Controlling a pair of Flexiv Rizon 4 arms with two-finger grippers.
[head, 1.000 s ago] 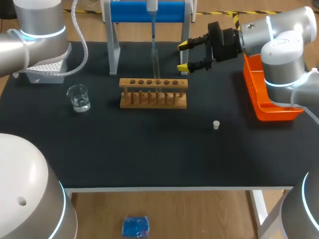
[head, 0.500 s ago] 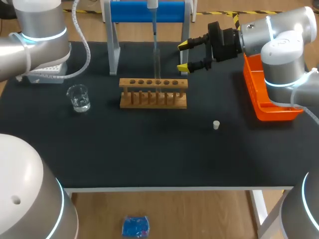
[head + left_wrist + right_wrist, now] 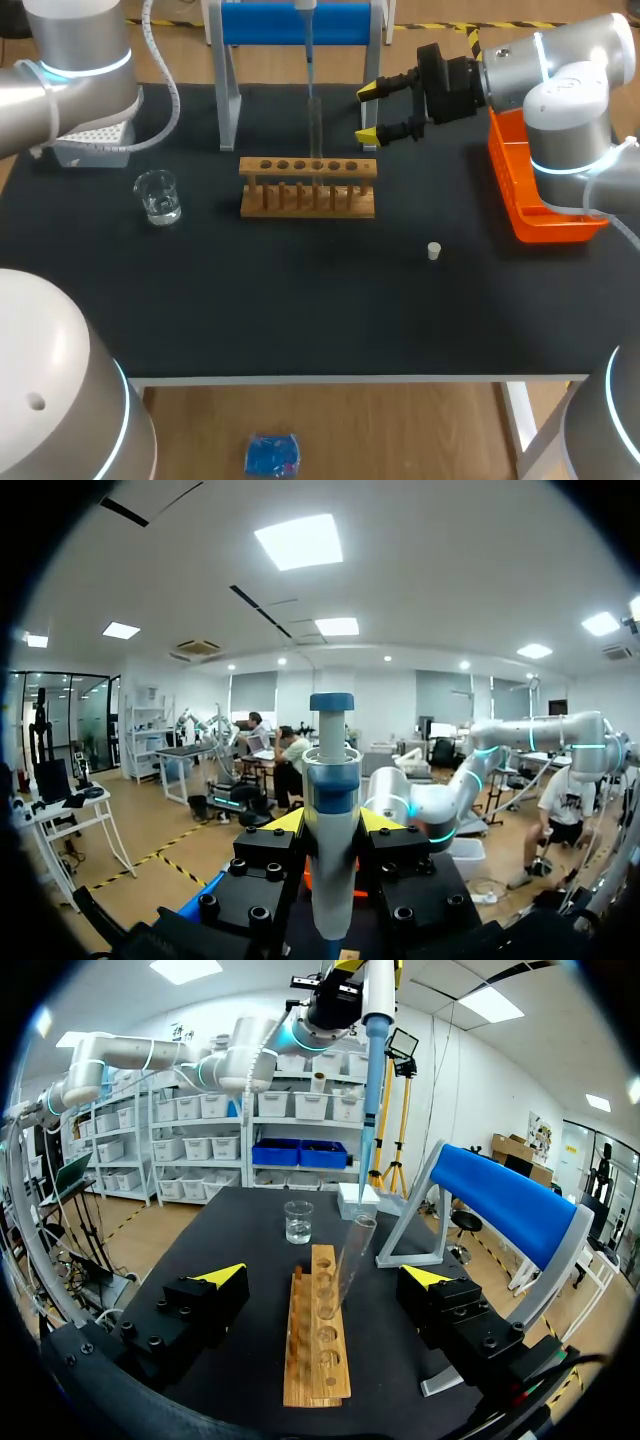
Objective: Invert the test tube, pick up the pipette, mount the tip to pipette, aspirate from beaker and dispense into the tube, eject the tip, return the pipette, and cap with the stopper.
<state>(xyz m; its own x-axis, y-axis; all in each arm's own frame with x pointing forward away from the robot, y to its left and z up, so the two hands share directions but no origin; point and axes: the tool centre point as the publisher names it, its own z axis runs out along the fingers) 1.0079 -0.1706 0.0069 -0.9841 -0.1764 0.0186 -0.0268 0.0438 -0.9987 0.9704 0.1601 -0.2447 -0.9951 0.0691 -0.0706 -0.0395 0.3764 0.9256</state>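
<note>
Head view: the clear glass test tube (image 3: 315,128) stands in the wooden tube rack (image 3: 308,190) at the middle of the black table (image 3: 300,310). The white-and-blue pipette (image 3: 307,40) hangs above it, its thin tip reaching the tube's mouth. In the left wrist view, the left end effector (image 3: 333,825) clamps the pipette's body with a yellow fingertip on each side. The right end effector (image 3: 368,113) hovers near the tube on its right, fingers spread wide and holding nothing. A small white stopper (image 3: 434,251) lies in front of the rack, well apart. The clear glass beaker of water (image 3: 158,196) sits left of the rack, with the white tip box (image 3: 95,142) behind it. An orange plastic tray (image 3: 530,205) lies at the table's right edge.
</note>
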